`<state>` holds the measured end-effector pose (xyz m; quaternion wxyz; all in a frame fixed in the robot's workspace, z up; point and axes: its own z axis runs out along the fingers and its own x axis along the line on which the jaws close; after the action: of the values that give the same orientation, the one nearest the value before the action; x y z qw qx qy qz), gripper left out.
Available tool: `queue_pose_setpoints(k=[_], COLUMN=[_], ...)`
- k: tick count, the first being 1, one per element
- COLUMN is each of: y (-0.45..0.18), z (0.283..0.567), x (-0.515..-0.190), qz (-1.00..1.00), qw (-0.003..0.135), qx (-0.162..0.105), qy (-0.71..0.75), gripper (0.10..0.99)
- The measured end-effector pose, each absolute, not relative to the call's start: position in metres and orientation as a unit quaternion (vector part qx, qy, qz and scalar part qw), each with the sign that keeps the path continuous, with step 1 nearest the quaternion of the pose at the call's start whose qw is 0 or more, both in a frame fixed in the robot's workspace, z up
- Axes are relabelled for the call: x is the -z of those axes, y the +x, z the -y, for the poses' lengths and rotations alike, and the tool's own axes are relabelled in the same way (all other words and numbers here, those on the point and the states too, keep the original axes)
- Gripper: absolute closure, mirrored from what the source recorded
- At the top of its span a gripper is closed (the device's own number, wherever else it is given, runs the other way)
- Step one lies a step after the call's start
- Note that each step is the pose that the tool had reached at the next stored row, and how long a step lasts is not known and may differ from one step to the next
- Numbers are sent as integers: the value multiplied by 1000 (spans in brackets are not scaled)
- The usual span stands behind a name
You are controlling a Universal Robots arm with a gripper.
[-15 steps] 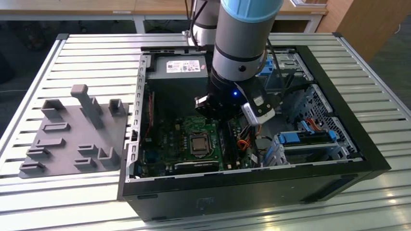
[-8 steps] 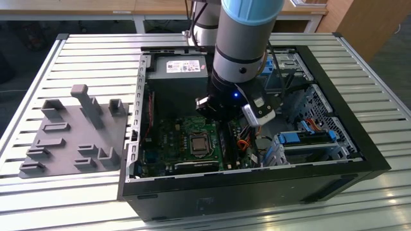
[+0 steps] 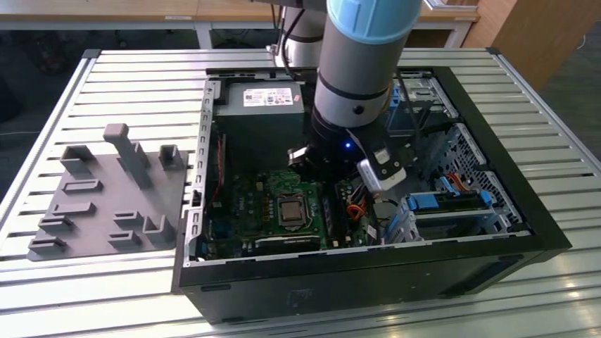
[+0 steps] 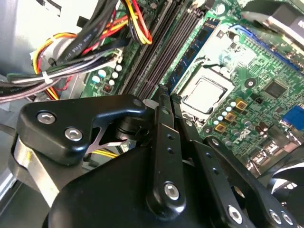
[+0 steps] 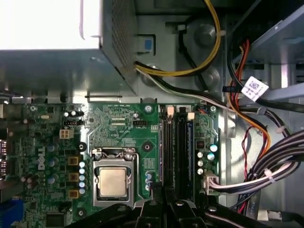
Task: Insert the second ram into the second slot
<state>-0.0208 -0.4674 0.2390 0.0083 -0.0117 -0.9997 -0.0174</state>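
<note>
Setting: a robotics lab or assembly test workshop. Evidence: an open desktop computer case point(image 3: 376, 211) lies on its side on a slatted aluminium-profile table point(image 3: 131, 77), beneath a robot arm point(image 3: 362, 70). A grey fixture plate point(image 3: 103, 197) with moulded holders sits at the exterior view's left. Wooden furniture point(image 3: 526, 28), possibly desks, stands behind. The motherboard point(image 5: 118, 142) and cable bundles point(image 5: 280, 161) are exposed.

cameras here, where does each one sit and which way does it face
Exterior view: off the arm, above and outside, looking down on the open computer case; the arm shows.
First wrist view: on the arm, looking down on the motherboard; the gripper shows.
Second wrist view: on the arm, looking obliquely past the gripper at the memory slots.
Both wrist views share the processor socket.
</note>
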Motion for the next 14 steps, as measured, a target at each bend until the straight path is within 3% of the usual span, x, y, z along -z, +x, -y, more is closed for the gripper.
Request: queue_pose_setpoints(k=[14], y=[-17], z=[468], x=[-230], qz=[1000], qw=[8], qx=[17], qy=[-21], gripper=[953])
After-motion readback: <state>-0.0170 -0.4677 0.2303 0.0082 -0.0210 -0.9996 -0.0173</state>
